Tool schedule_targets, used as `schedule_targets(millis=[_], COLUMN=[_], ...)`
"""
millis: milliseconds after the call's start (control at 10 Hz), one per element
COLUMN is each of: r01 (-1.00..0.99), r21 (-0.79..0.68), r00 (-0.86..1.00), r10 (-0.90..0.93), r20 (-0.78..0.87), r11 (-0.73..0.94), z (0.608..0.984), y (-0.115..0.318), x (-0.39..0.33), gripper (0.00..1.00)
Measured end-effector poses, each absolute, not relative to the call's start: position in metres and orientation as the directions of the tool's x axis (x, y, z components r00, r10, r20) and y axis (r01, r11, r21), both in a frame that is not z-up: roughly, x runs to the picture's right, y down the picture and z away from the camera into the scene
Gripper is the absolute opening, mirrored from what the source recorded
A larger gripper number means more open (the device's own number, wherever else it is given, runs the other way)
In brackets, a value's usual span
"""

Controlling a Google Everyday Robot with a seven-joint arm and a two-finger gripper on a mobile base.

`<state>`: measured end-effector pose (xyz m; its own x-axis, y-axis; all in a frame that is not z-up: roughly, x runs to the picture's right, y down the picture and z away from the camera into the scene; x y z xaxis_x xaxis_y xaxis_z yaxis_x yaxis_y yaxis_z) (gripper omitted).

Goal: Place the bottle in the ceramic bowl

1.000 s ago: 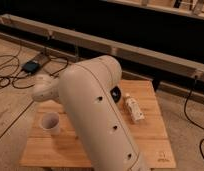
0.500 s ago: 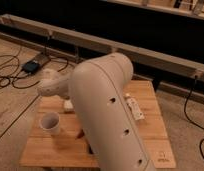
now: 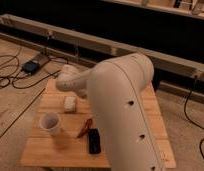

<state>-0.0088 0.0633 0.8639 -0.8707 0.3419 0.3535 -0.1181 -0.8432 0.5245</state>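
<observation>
Camera view hides your claw behind the arm (image 3: 126, 112) above the worktop (image 3: 47, 152). Its jaws are spread wide, any load unseen. Locate the bottle before you descend.

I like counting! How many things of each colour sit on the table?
White: 2, the cup and the block
Reddish-brown: 1, a small thing
Black: 1, a flat thing
Total: 4 in sight on the table; the arm hides the rest, and the gripper too.
</observation>
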Motion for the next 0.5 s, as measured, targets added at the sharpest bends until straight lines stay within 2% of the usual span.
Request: schedule_targets(millis=[500], r01=[0.118], r21=[0.503], r00=[-0.847], r10=[0.178], r20=[0.501], r11=[-0.856], z=[0.869], y=[0.069], x=[0.077], gripper=[0.8])
